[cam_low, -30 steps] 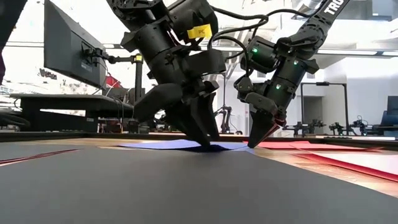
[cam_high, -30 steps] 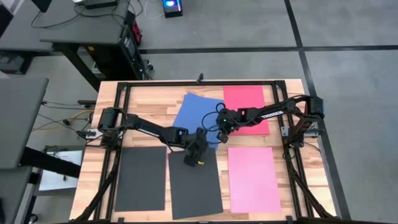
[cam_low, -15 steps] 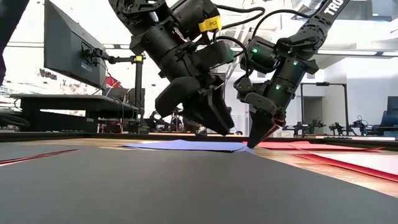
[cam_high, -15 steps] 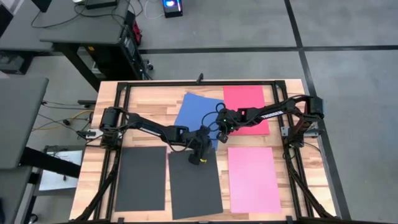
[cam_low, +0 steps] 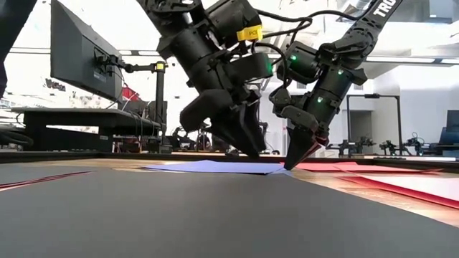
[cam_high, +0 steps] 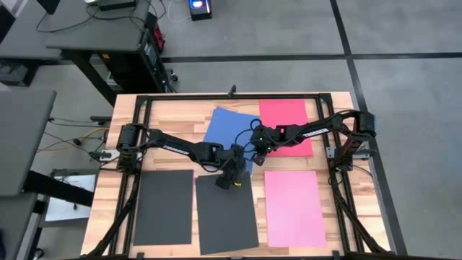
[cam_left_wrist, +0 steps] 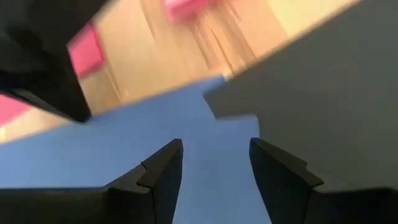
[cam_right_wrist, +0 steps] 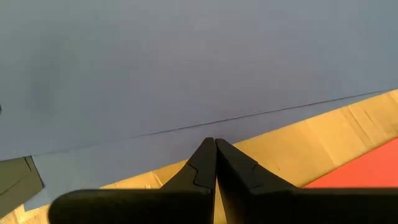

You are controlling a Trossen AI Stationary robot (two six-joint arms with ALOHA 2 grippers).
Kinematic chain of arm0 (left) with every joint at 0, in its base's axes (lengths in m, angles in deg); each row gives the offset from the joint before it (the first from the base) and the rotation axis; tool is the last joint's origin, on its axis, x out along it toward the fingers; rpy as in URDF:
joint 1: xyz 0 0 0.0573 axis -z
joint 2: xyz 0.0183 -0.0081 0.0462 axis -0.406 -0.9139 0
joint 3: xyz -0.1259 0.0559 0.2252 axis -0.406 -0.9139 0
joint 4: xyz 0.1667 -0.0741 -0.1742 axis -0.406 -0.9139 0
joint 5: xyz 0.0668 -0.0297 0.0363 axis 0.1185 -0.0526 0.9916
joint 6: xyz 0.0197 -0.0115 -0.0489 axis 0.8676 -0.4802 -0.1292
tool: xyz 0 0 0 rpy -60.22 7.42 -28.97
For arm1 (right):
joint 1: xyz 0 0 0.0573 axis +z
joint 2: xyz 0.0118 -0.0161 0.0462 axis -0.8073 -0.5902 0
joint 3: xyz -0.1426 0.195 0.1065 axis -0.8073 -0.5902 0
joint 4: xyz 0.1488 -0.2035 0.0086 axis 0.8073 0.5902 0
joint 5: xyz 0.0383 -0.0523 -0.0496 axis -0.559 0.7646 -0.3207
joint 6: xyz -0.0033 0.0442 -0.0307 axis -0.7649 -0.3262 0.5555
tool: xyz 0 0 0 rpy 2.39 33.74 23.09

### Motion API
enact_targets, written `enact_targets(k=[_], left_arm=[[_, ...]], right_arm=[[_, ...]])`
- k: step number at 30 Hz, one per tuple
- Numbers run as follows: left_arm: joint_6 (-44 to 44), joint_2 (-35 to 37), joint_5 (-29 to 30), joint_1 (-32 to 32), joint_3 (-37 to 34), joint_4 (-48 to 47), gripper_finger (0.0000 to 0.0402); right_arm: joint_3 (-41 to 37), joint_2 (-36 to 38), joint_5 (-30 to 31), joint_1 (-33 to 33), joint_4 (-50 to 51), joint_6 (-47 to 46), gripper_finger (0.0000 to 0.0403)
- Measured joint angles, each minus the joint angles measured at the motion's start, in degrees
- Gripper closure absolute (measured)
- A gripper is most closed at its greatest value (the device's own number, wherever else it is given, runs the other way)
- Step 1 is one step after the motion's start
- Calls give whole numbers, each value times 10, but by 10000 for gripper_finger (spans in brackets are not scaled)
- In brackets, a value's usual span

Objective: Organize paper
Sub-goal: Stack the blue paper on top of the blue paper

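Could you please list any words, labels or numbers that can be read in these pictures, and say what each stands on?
"TR": white letters, cut off at the picture's edge, on the right arm's upper link.
Yellow tag on the left arm's wrist: dark marks, too small to read.
The paper sheets carry no text.

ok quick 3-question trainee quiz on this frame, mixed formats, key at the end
1. True or false: the blue sheet lies square with the table edges like the other sheets.
2. Multiple choice: where is the right gripper? A) on the pink sheet B) shut, tip at the blue sheet's edge next to the red sheet C) off the table
3. Fill in: the left gripper has its fingers ____ over the blue sheet, by the corner of a dark grey sheet.

Key: 1 false, it sits rotated. 2 B. 3 open.
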State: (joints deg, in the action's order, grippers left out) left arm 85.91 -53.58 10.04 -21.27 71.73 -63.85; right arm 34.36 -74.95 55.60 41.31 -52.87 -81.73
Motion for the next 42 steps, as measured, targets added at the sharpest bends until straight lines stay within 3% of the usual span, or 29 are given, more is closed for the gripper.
enact_targets(k=[4, 16, 21, 27, 36, 42], left_arm=[[-6, 0, 3, 0, 13, -49, 231], [-10, 0, 8, -5, 12, -65, 231], [-25, 0, 20, -5, 11, -103, 231], [-55, 0, -22, -5, 11, -107, 231], [-73, 60, -40, -8, -31, -44, 231], [-95, 137, -40, -12, -147, 94, 231]], right_arm=[[0, -1, -6, -22, -12, 2, 403], [0, 0, 2, -72, -54, 22, 403], [0, 26, -8, -49, -47, 27, 403], [0, 39, -8, 15, -34, 44, 403], [1, 38, 15, 77, -5, 34, 403], [1, 38, 18, 69, 0, 33, 403]])
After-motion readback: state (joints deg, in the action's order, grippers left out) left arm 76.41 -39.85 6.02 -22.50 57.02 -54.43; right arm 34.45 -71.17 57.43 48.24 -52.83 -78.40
